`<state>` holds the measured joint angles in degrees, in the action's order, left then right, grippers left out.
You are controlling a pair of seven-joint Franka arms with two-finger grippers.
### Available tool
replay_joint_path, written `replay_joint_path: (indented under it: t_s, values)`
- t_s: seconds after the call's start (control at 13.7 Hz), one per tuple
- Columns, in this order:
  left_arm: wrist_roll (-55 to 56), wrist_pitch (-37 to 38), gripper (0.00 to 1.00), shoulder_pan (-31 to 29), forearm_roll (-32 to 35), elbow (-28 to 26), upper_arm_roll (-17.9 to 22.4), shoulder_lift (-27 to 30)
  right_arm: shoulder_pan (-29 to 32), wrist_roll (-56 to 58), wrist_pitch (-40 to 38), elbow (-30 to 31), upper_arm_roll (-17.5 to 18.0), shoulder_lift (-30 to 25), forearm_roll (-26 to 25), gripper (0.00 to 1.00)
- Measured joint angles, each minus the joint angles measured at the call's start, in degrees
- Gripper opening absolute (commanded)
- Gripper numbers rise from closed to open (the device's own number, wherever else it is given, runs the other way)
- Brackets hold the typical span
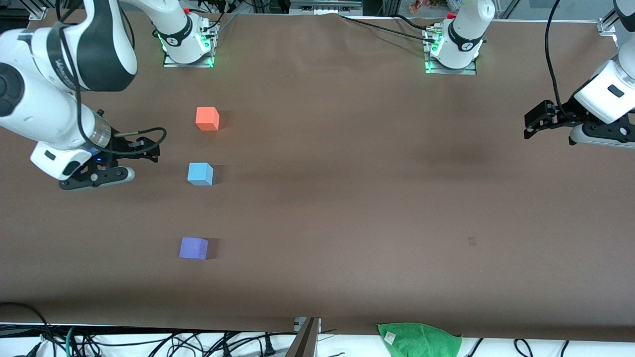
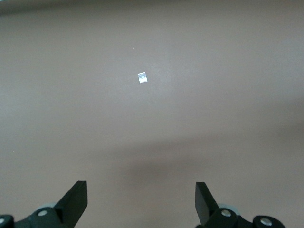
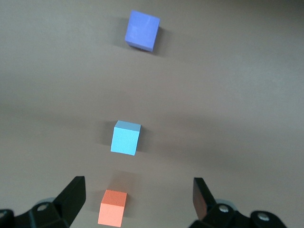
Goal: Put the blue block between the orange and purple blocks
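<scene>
- The blue block (image 1: 200,174) sits on the brown table (image 1: 347,198), toward the right arm's end, with nothing touching it.
- It lies in a line between the orange block (image 1: 207,118), which is farther from the front camera, and the purple block (image 1: 193,248), which is nearer. All three stand apart, the purple one a bit farther off than the orange.
- The right gripper (image 1: 149,148) hangs beside the blue block, toward the table's edge; its jaws are spread wide and hold nothing.
- The left gripper (image 1: 533,124) waits over bare table at the left arm's end, jaws wide apart and empty, with a small pale mark (image 2: 142,77) on the table top below.
- A green cloth (image 1: 419,339) lies at the table's near edge.
</scene>
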<state>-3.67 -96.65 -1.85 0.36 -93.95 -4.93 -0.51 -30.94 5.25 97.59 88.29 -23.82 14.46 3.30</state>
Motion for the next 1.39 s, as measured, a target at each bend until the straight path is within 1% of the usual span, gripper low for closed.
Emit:
replay_joint_path:
  t_s: [0.44,0.58,0.66,0.73,0.88,0.95,1.02,1.39]
  values:
    - [0.0,0.0,1.0,0.0,0.0,0.02,0.0,-0.03,1.11,-0.08,-8.98,-5.15,-0.22,-0.53,-0.06,1.0]
    - [0.0,0.0,1.0,0.0,0.0,0.03,0.0,-0.03,3.12,-0.05,-10.21,-5.17,0.98,-1.53,-0.06,1.0]
    - [0.0,0.0,1.0,0.01,0.0,0.03,0.0,-0.03,4.99,-0.05,-10.66,-5.14,2.73,-2.01,-0.1,1.0]
    - [0.0,0.0,1.0,0.0,0.0,0.03,-0.01,-0.03,7.74,-0.05,-11.24,-5.09,5.54,-2.51,-0.38,1.0]
    - [0.0,0.0,1.0,0.01,0.0,0.04,-0.01,-0.03,13.94,-0.04,-12.15,-4.46,12.3,-3.81,-1.98,1.0]
    - [0.0,0.0,1.0,0.01,0.0,0.04,-0.01,-0.04,16.26,-0.04,-12.25,-3.92,14.69,-4.56,-2.56,1.0]
    - [0.0,0.0,1.0,0.01,0.0,0.04,-0.01,-0.04,17.96,-0.04,-12.26,-3.42,16.08,-5.51,-2.81,1.0]
    - [0.0,0.0,1.0,0.01,0.0,0.07,-0.01,-0.05,23.23,0.02,-12.27,-1.59,19.98,-12.21,-3.45,1.0]
